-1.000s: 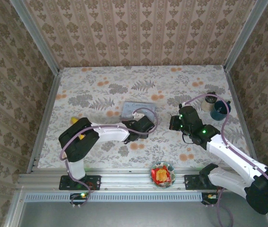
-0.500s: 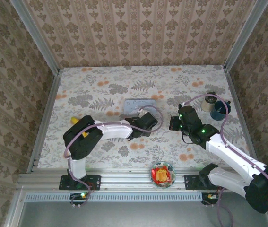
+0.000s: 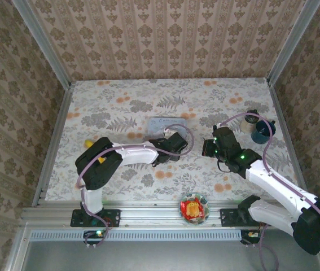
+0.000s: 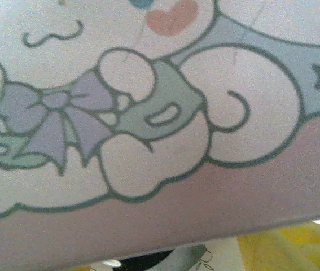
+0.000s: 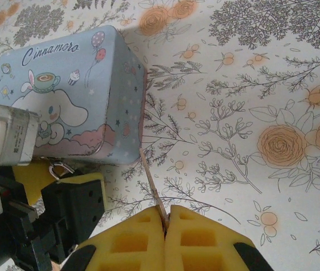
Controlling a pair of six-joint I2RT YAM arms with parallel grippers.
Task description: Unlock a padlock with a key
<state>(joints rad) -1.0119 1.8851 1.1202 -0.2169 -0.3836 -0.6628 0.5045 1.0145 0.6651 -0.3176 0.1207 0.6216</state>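
Key pinched in one gripper, padlock presented beside the tin.
Bottom centre of the right wrist view: right gripper (image 5: pixel 164 219) clamped tight on one thin key (image 5: pixel 151 180), tip aimed up the frame, probably to line up with the keyhole. Lower left: left gripper (image 5: pixel 55 179), pads either side of the one padlock (image 5: pixel 61 168), apparently steadying it; firm grip or loose, cannot tell. Beyond, upper left: one light blue tin (image 5: pixel 64 96), padlock just beside its lower edge.

Left end effector (image 3: pixel 170 141) moved farther from base and rightward, now closer against near edge of light blue tin (image 3: pixel 165 124).
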